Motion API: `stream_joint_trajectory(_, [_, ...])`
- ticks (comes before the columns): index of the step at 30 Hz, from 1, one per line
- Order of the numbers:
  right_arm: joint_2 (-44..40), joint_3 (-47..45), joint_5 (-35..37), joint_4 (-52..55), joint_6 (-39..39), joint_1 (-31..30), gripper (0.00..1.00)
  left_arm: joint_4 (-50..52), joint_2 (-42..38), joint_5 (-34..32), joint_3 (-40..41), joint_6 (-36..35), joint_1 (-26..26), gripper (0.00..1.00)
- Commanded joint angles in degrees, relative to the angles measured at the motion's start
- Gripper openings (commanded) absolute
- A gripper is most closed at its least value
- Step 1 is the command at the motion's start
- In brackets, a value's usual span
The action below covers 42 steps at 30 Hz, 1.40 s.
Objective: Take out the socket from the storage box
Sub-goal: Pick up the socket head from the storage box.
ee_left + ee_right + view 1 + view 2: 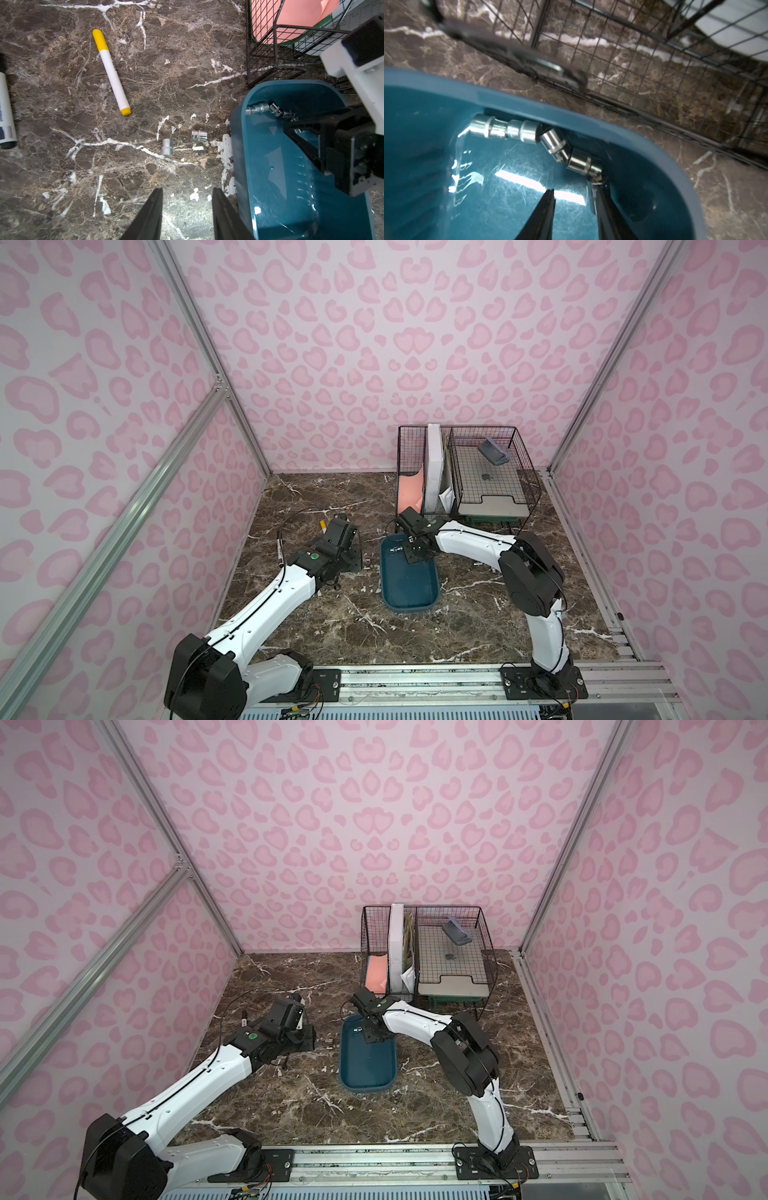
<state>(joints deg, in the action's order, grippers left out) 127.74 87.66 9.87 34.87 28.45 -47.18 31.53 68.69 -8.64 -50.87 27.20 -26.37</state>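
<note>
Spanning the lower half of both top views, the dark veined marble tabletop point(478, 614) carries the black wire-mesh organiser point(490, 456) at upper right. At centre sits the dark teal, shallow plastic storage box point(409, 589). The right gripper point(572, 187) hangs inside the box, jaws spread and empty. The left gripper point(187, 190) hovers beside it, jaws likewise apart. Small chrome sockets point(554, 144) lie in a row against the box's upper end wall. The nearest socket point(582, 165) sits wedged in the corner and could skid aside if a fingertip strikes the wall. One tip perhaps touches it, though blur hides this.
</note>
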Motion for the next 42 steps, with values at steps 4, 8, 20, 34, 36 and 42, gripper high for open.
stream_joint_trajectory(4, [1.1, 1.55, 2.96, 2.09, 2.45, -0.53, 0.41, 0.2, -0.39, -0.4, 0.07, 0.05, 0.04, 0.44])
stream_joint_trajectory(8, [1.8, 2.44, 4.63, 3.67, 3.59, -0.46, 0.43, 0.03, -0.39, -0.32, 0.12, 0.12, 0.05, 0.44])
stream_joint_trajectory(20, [3.23, 4.43, 8.92, 6.14, 5.02, -1.06, 0.49, -0.07, -0.48, -0.25, 0.28, -0.04, -0.04, 0.44])
stream_joint_trajectory(34, [3.66, 3.0, 2.75, 1.94, 3.48, -0.97, 0.31, -0.14, -0.29, -0.58, 0.16, -0.22, 0.0, 0.44])
stream_joint_trajectory(36, [3.66, 2.96, 2.46, 1.91, 3.34, -0.91, 0.25, -0.19, -0.21, -0.5, 0.07, -0.31, 0.03, 0.44])
stream_joint_trajectory(42, [0.98, 1.66, 1.13, 1.71, 2.75, -0.97, 0.19, -0.55, -0.04, 0.16, -0.11, -0.31, 0.02, 0.44])
